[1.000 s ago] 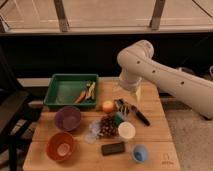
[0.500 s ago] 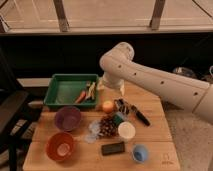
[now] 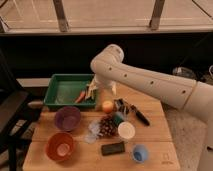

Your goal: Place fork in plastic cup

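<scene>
Lower centre: dark flat block [image 3: 113, 148], any face markings illegible. Table [image 3: 155, 145] was cut off by the bottom edge.
Mid-frame: brown spiky item [image 3: 106, 125], kind unclear.
Centre-left: green tray [image 3: 55, 90] held an orange-red piece [image 3: 80, 96] and the fork [image 3: 88, 92], side by side at its right end.
Gripper [image 3: 95, 86] sat just above the fork, partly masked by the arm [image 3: 150, 85]; jaws spread, nothing gripped.
</scene>
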